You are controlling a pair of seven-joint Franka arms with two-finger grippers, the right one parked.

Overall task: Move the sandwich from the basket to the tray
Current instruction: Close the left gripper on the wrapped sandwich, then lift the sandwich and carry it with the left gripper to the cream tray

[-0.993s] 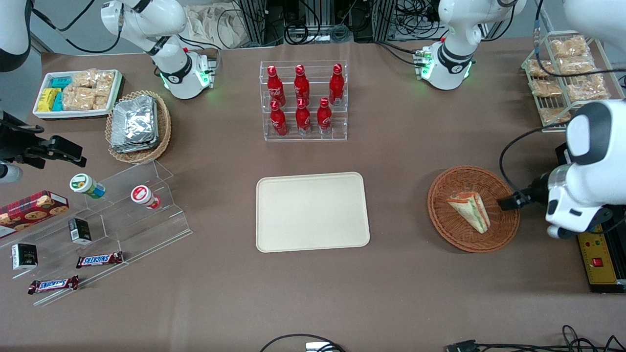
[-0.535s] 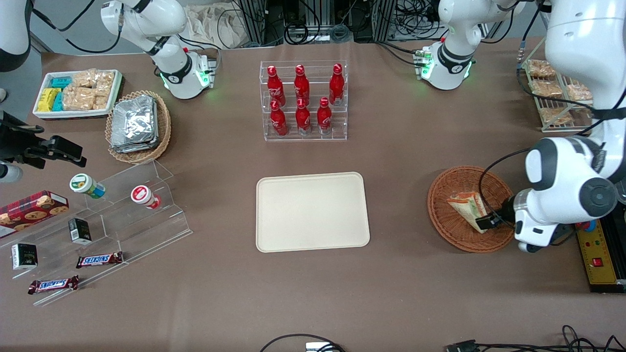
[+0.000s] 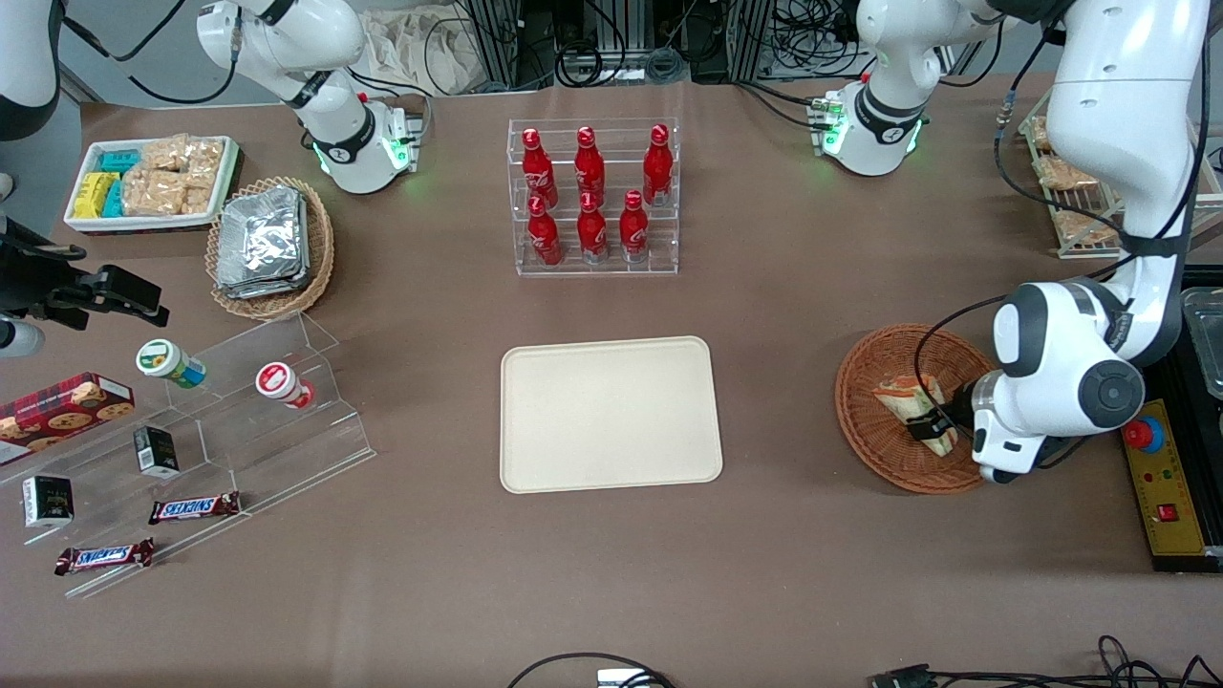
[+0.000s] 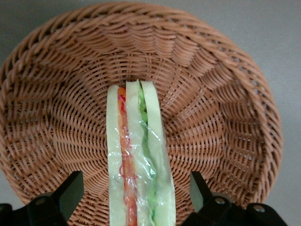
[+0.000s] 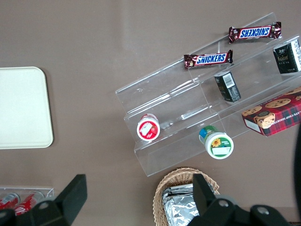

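Fingers: you have both fingers (image 4: pixel 66 197) spread wide, one on each side of the sandwich (image 4: pixel 136 160), clear gaps between, no contact visible.
Table: brown surface (image 3: pixel 783 287) carries everything noted below.
Tray: your cream tray (image 3: pixel 610 413) lies flat mid-table, well apart from the basket, toward the parked arm's end from it.
Basket: you will find the reddish-brown wicker basket (image 3: pixel 884 449) toward the working arm's end of the table, upright, holding only the sandwich.
Bottle rack: clear rack of red bottles (image 3: pixel 594 196) stands farther from the front camera than the tray.
Gripper: your gripper (image 3: pixel 932 427) hovers above the basket, straddling the sandwich at the end nearer the front camera.
Sandwich: wrapped wedge rests on edge on the basket floor, orange-red and green layers showing.
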